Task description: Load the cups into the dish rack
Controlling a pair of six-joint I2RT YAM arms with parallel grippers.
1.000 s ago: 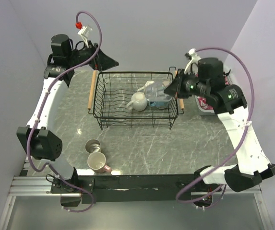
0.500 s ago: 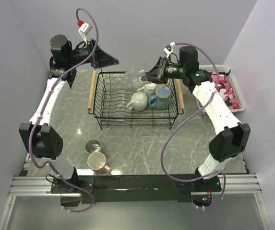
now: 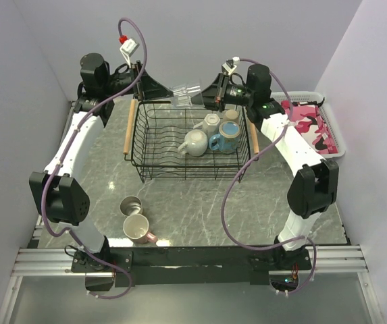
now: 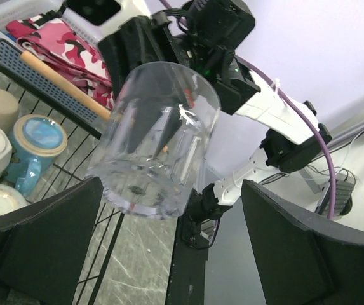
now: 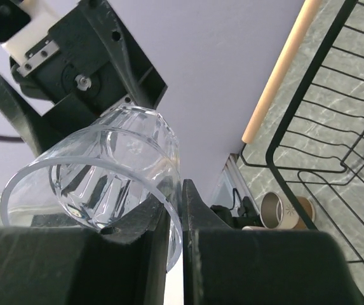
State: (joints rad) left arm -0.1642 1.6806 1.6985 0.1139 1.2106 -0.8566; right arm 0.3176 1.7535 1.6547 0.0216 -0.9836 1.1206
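My right gripper [image 3: 205, 95] [image 5: 182, 216] is shut on the rim of the clear glass [image 3: 186, 94] [image 5: 102, 175] and holds it on its side in the air over the back edge of the dish rack [image 3: 139, 145]. My left gripper [image 3: 163, 88] [image 4: 169, 254] stands open right beside the glass [image 4: 156, 136], its base toward the wide-spread fingers [image 4: 309, 248]. In the rack sit two white mugs [image 3: 194, 143] [image 3: 210, 123], a blue mug [image 3: 225, 138] [image 4: 39, 143] and a tan cup [image 3: 231, 115]. The steel cup [image 3: 131, 204] and the pink mug [image 3: 138, 229] stand on the table at the front left.
A white plastic basket [image 3: 335, 150] with pink camouflage cloth sits to the right of the rack. The rack has light wooden handles [image 3: 130, 128] [image 5: 283, 70] on both sides. Purple walls close in the back and both sides.
The right arm has carried the clear glass from over the rack's right side to its back edge, toward the left gripper. The left arm has shifted right to meet it.
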